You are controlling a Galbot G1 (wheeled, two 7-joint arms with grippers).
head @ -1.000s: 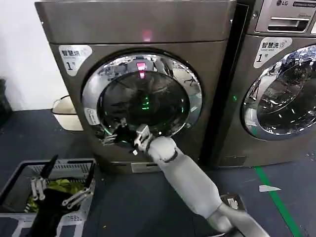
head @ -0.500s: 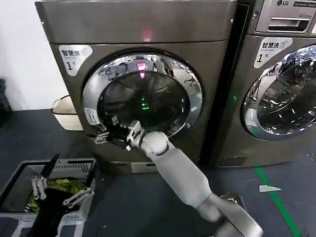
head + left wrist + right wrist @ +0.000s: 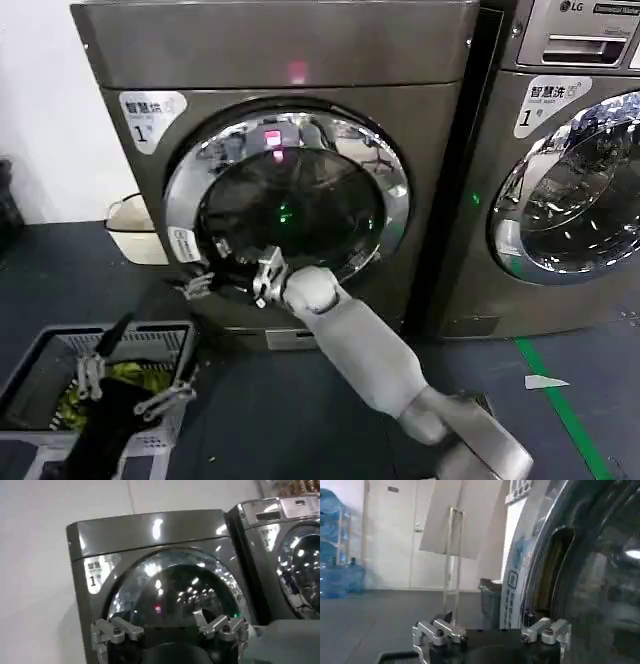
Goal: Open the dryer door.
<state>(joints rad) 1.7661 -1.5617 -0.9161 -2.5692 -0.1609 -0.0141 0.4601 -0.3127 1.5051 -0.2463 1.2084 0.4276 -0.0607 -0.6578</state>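
Observation:
The dryer door (image 3: 290, 200) is a round porthole with a chrome ring and dark glass on the left grey machine. It also shows in the left wrist view (image 3: 175, 590). My right gripper (image 3: 228, 280) is at the door's lower-left rim, fingers spread open. In the right wrist view its open fingers (image 3: 490, 630) sit beside the door's edge (image 3: 600, 580). A dark gap there separates the door from the machine front, so the door stands slightly ajar. My left gripper (image 3: 130, 388) hangs open over the basket, and in its own view (image 3: 170, 627) it faces the dryer from a distance.
An LG-marked machine (image 3: 570, 180) stands close on the right. A grey basket (image 3: 40, 350) with green cloth sits on the dark floor at lower left. A white bin (image 3: 135, 230) stands by the wall. Green tape (image 3: 560, 410) marks the floor. Water bottles (image 3: 335, 575) stand far off.
My right gripper has slid leftward along the door's lower rim. The door's reflections have shifted left, and the door has come slightly off the machine. The left gripper has shifted a little to the right.

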